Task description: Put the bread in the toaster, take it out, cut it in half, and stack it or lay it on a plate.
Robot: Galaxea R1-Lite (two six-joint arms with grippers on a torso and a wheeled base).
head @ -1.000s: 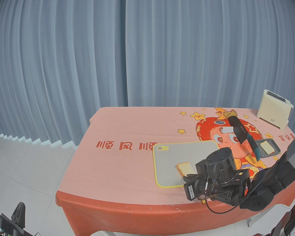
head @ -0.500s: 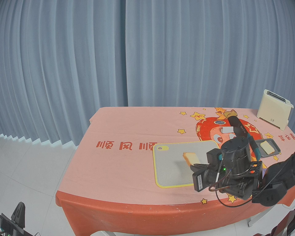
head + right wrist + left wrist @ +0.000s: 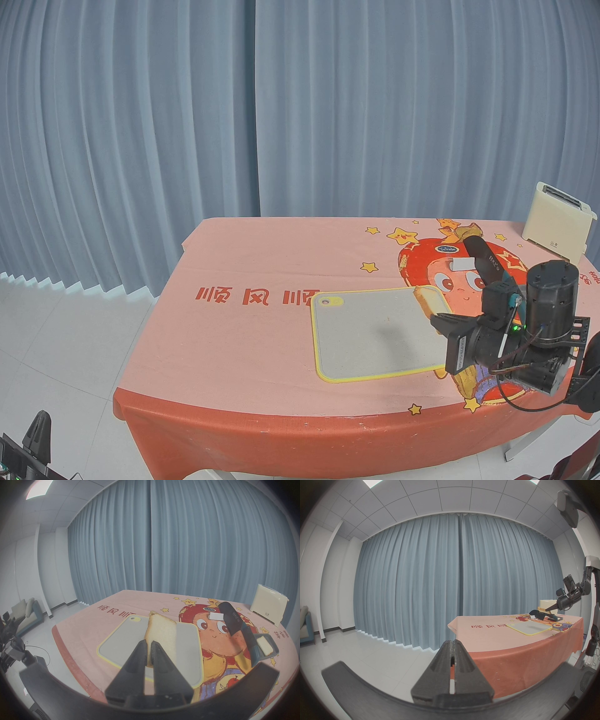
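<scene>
right gripper (image 3: pixel 148 645) clamped on bread slice (image 3: pixel 162 631), held above cutting board (image 3: pixel 369 337) edge, left gripper (image 3: pixel 452 645) pressed together

We take this for a staged test room rather than a kitchen. We see a wall-wide curtain (image 3: pixel 187 106), panelled ceiling (image 3: pixel 450 495), tiled floor (image 3: pixel 56 350) and one cloth-covered table (image 3: pixel 250 262).

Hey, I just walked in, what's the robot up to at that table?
The right claw is clamped on a slice of bread, holding it on edge above the right side of the cutting board. The toaster stands at the table's far right corner with nothing in it yet, so the slice is probably headed there. A knife lies between board and toaster. The left claw is shut, holds nothing and is well off to the side of the table.
</scene>
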